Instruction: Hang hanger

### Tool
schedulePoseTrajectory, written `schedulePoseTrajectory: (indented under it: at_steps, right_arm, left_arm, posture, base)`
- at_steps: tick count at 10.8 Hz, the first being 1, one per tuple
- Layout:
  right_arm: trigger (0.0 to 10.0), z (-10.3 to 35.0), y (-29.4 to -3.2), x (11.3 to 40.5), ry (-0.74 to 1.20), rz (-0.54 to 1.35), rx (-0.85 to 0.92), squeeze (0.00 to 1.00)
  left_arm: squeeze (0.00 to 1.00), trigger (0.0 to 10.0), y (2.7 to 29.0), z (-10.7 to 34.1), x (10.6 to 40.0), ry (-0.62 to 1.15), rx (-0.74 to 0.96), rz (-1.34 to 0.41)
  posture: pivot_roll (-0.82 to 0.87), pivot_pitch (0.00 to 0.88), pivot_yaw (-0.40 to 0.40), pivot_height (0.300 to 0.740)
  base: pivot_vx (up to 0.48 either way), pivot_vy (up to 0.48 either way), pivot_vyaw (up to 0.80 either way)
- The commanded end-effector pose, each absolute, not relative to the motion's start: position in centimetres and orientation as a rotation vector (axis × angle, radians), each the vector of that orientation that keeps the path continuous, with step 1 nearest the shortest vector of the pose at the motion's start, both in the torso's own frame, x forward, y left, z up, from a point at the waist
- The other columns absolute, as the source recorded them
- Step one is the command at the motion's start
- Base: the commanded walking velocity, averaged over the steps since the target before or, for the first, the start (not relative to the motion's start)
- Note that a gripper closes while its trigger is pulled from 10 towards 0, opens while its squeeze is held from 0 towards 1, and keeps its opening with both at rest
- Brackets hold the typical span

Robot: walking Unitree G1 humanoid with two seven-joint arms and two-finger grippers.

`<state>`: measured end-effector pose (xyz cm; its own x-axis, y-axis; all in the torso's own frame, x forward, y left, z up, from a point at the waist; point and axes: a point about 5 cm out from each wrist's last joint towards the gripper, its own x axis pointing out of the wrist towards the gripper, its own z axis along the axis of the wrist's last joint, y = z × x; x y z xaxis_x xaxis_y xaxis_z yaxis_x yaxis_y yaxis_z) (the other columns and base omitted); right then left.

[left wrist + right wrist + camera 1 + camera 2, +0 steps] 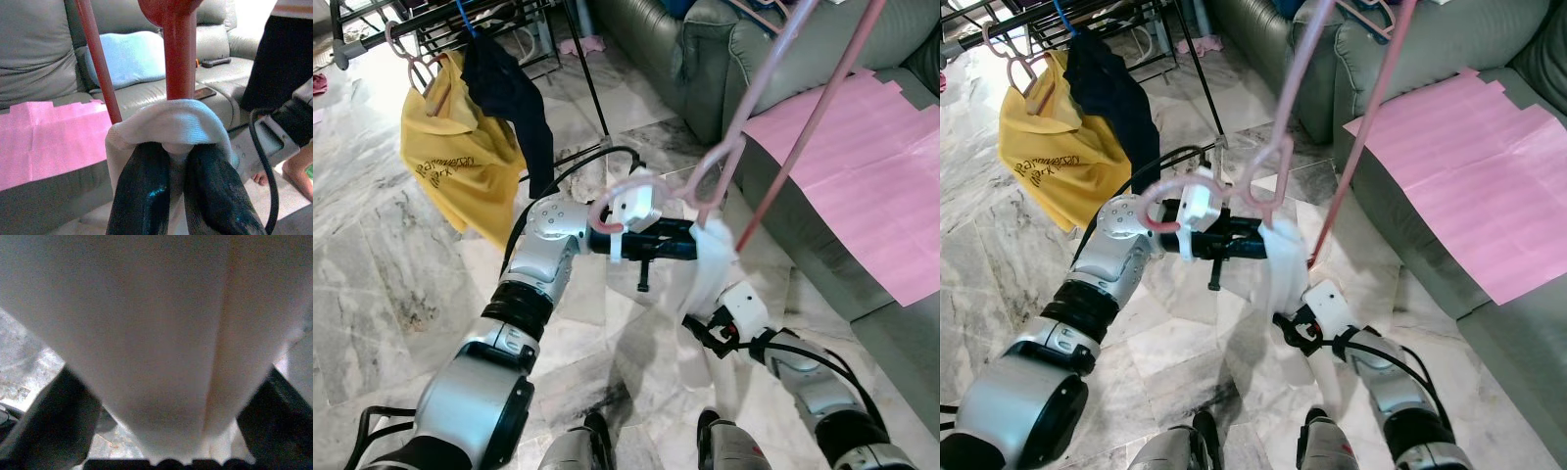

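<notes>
Although dark lettering ran across the front of the yellow shirt [455, 157], it was too small to read. That shirt hung on a pink hanger from the black drying rack [372, 20] at the far left, with a dark blue garment [514, 98] touching it on the right.

At the right, a grey-green sofa [705, 69] edged the marble floor [372, 284], and a pink sheet [862, 166] lay over its seat. Between rack and sofa the tiles lay open, and the arms met there.

The task's pink hanger [773, 78] was held up in mid-air before the robot, close to the head camera. Its long axis ran steeply, from the upper right near the sofa down toward the centre. Its narrow looped end pointed down, and a white cloth [710, 264] hung from that low end.

The left gripper [178, 161] reached in from the left, its two black fingers [142, 196] pressed close together, pinching the cloth-wrapped bottom of the hanger. The right gripper [720, 318] sat just below, at the cloth's lower part; its wrist view showed white cloth lying between two dark fingers, and whether they clamped it I cannot tell.

A person's bare feet [293, 171] stood near the sofa.
</notes>
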<state>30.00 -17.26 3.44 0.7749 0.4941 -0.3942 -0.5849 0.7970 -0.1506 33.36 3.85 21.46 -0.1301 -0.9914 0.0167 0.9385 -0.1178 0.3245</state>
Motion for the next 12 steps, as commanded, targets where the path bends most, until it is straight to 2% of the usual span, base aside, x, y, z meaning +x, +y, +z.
schedulePoseTrajectory:
  at_steps: [1, 3, 6, 9, 10, 12]
  right_arm:
    - [0.0, 2.7, -17.1, 29.6, 0.364, 0.585, -0.245, 0.0]
    - [0.0, 2.3, -18.0, 29.6, 0.363, 0.492, -0.227, 0.0]
    - [0.0, 2.4, -21.4, 29.8, 0.339, 0.218, -0.156, 0.0]
    - [0.0, 3.7, -25.0, 29.8, 0.265, -0.009, -0.166, 0.0]
    - [0.0, 4.5, -25.9, 29.9, 0.22, -0.067, -0.189, 0.0]
    - [0.0, 8.3, -27.9, 30.2, -0.01, -0.235, -0.262, 0.0]
  left_arm:
    - [0.0, 10.0, 3.9, 22.4, 33.2, -0.341, 0.211, -1.679]
    - [0.0, 10.0, 3.9, 23.1, 32.9, -0.353, 0.186, -1.684]
    - [0.0, 10.0, 3.8, 23.9, 32.5, -0.365, 0.16, -1.689]
    - [0.0, 10.0, 4.0, 23.4, 32.5, -0.344, 0.177, -1.676]
    - [0.0, 10.0, 4.1, 23.0, 32.5, -0.329, 0.175, -1.667]
    - [0.0, 10.0, 4.6, 20.7, 32.7, -0.251, 0.185, -1.643]
  posture:
    - [-0.17, 0.264, 0.157, 0.74]
    - [-0.17, 0.263, 0.156, 0.74]
    - [-0.17, 0.263, 0.155, 0.74]
    - [-0.17, 0.259, 0.151, 0.74]
    - [-0.17, 0.257, 0.15, 0.74]
    - [-0.18, 0.256, 0.145, 0.74]
  base:
    - [0.0, 0.0, 0.0]
    - [0.0, 0.0, 0.0]
    - [0.0, 0.0, 0.0]
    - [0.0, 0.0, 0.0]
    - [0.0, 0.0, 0.0]
    - [0.0, 0.0, 0.0]
